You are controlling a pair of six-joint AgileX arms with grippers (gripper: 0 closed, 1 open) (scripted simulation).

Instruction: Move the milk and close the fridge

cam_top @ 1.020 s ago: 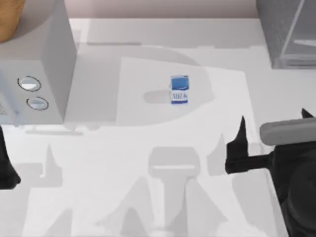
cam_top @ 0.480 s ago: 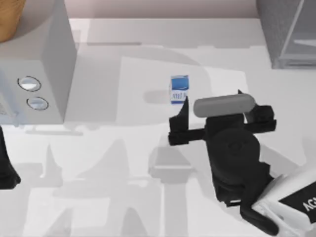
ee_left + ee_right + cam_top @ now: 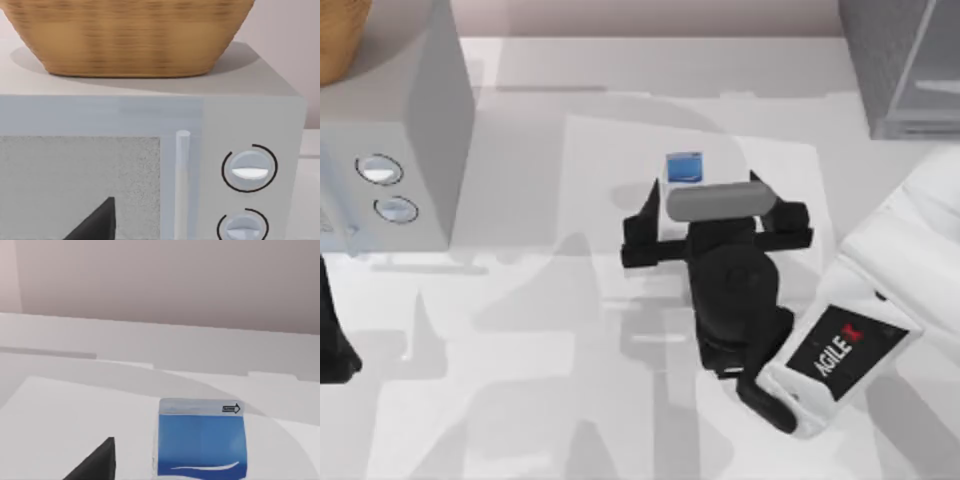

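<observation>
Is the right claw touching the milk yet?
Cannot tell. In the top view the right claw sits open over the milk, hiding its sides; the right wrist view shows the carton close ahead, but no contact or gap plainly.

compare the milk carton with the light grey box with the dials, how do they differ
The milk is a small carton with a blue top; the dial box is a far bigger, plain light grey block. The milk stands mid-table with the right end effector around it; the box sits at the table's left edge with a woven basket on top. Both stand upright on the table.
</observation>
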